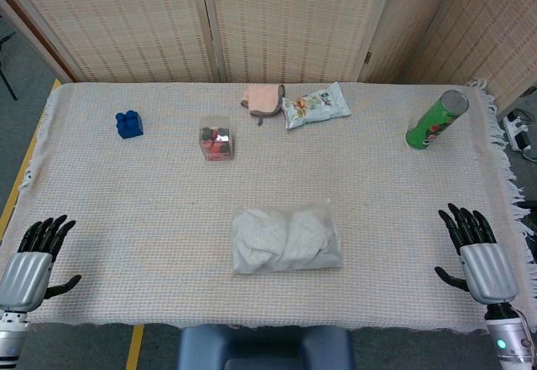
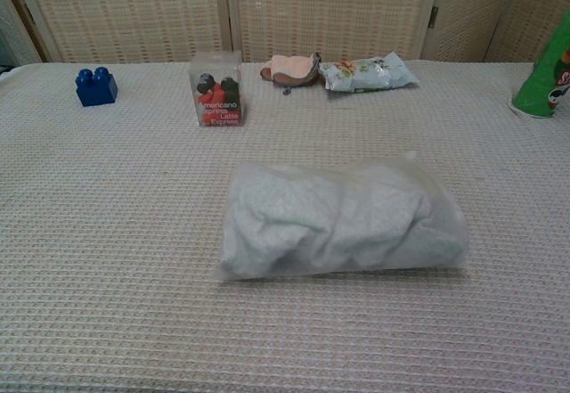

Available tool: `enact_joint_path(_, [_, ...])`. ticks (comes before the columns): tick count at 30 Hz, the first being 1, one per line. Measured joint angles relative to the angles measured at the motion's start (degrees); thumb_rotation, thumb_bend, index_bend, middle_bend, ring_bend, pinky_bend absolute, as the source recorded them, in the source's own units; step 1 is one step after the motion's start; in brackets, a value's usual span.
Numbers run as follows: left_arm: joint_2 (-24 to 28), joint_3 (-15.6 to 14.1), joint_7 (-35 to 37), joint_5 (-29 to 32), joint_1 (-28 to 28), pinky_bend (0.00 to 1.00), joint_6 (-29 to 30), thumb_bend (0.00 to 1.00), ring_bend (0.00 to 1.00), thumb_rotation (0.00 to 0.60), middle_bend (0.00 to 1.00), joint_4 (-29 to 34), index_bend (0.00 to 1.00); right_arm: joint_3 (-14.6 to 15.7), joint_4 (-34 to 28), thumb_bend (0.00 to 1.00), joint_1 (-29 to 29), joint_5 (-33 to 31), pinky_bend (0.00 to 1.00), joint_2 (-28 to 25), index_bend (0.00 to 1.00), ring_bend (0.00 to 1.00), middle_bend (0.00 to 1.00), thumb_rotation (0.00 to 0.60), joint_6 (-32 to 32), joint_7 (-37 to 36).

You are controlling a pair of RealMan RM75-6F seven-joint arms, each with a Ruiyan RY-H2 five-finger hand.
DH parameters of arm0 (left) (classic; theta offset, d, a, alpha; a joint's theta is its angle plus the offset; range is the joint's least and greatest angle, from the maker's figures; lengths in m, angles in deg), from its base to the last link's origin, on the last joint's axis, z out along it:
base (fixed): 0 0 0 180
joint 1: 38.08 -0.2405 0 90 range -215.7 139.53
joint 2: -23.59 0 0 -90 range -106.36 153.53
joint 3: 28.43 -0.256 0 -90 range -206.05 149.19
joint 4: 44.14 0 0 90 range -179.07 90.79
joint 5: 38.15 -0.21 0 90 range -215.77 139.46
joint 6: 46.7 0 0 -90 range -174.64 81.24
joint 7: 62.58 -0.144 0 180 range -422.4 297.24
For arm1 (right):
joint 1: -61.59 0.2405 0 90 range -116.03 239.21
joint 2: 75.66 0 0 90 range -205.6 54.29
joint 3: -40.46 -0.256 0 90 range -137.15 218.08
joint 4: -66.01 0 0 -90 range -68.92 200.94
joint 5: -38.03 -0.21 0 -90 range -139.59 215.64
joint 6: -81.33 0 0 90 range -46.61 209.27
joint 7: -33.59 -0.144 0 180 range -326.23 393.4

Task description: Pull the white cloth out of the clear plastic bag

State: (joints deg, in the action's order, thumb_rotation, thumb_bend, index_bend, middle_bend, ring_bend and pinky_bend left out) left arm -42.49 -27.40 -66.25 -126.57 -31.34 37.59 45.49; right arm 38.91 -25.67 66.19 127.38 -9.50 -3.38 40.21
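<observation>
The left hand [image 1: 32,259] and right hand [image 1: 478,252] hover over the near corners of the cloth-covered bench [image 1: 126,219], fingers spread, holding nothing. Between them, near the front edge, lies the clear plastic bag [image 2: 343,219] with the white cloth [image 2: 294,215] bunched inside. Farther back stand a clear box [image 2: 219,90] printed "Americano Express Latte Express", a blue block [image 2: 95,86], a pink pouch [image 2: 292,68], a snack packet [image 2: 370,72] and a green can [image 1: 435,120], none blocking the bag.

Cloth [image 2: 329,215] in bag [image 2: 436,233], table [image 1: 126,219] ctr.
</observation>
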Motion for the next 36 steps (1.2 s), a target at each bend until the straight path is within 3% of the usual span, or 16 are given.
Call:
enact_joint_path(6, [0.0,-0.2,0.2,-0.5,-0.1,0.11,0.3,0.19,0.01,0.600,0.11,0.0,0.15,0.1,-0.1,0.09,0.0,0.1,0.00,-0.1,0.00,0.00,0.00,0.600,0.2,0.0])
enact_joint_path(12, [-0.7,-1.1,3.2,-4.6,0.0,0.28,2.1,0.19,0.08,0.600,0.19,-0.9,0.21,0.4,-0.4,0.09,-0.2,1.1,0.00,-0.2,0.00,0.00,0.00,0.600,-0.6,-0.3])
enact_joint_path(15, [-1.6,-1.9,5.8,-8.1,0.4,0.35,2.9,0.19,0.15,0.600,0.29,-1.9,0.26,0.3,-0.4,0.09,-0.5,0.9,0.00,-0.3,0.00,0.00,0.00,0.600,-1.1,-0.2])
enact_joint_path(18, [-3.7,-3.1,7.6,-12.0,1.1,0.45,3.4,0.17,0.27,0.600,0.42,-3.6,0.31,0.1,-0.2,0.09,-0.6,0.5,0.00,-0.1,0.00,0.00,0.00,0.600,-1.3,0.1])
enact_joint_path(21, [-6.6,-4.1,8.8,-15.9,2.3,0.68,3.8,0.16,0.56,0.600,0.70,-5.6,0.42,0.1,0.0,0.09,-0.4,0.2,0.00,0.3,0.00,0.00,0.00,0.600,-0.6,1.0])
enact_joint_path(25, [-11.7,-4.8,11.0,-20.8,3.8,0.88,5.5,0.16,0.83,0.600,0.97,-8.4,0.63,-0.1,0.3,0.09,-0.1,-0.3,0.00,1.1,0.00,0.00,0.00,0.600,0.1,2.4])
enact_joint_path(27, [-14.8,-5.2,11.7,-23.4,4.8,0.94,6.5,0.16,0.90,0.600,1.00,-10.0,0.67,-0.2,0.5,0.09,0.0,-0.8,0.00,1.5,0.00,0.00,0.00,0.600,0.6,3.0])
enact_joint_path(30, [-18.6,-5.6,11.2,-25.8,6.5,0.99,6.4,0.17,0.98,0.600,1.00,-11.9,0.66,-0.3,0.8,0.09,0.3,-1.4,0.00,2.0,0.00,0.00,0.00,0.600,1.2,3.8])
enact_joint_path(36, [-22.9,-5.6,10.3,-23.9,9.1,1.00,0.6,0.28,1.00,0.600,1.00,-12.4,0.60,-0.6,1.1,0.09,0.6,-2.3,0.00,2.3,0.00,0.00,0.00,0.600,2.0,4.1])
